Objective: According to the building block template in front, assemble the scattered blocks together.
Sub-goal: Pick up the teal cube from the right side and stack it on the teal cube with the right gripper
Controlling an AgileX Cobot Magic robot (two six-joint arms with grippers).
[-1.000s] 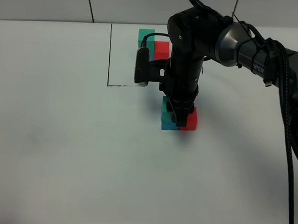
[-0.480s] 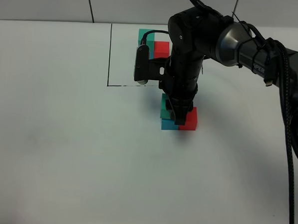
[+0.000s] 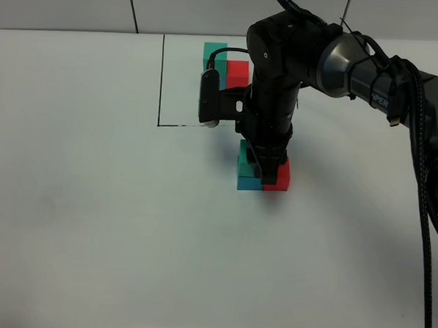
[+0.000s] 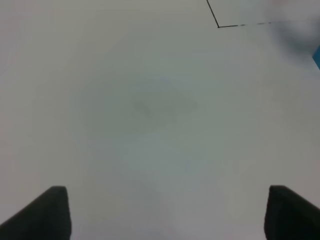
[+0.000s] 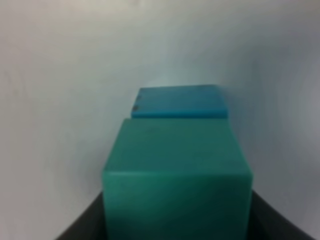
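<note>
We have the right jaws clenched on the green block, which is on or just above the blue block; the red block touches the blue block. If we release off-centre, green could slide off the blue block and knock red away. The template lies beyond the blue block. The left jaws hang released, well apart from it.

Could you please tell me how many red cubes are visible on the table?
2. The template's red cube stands at the back inside the black lines; the loose red cube lies nearer, against the blue cube. The arm could hide others.
</note>
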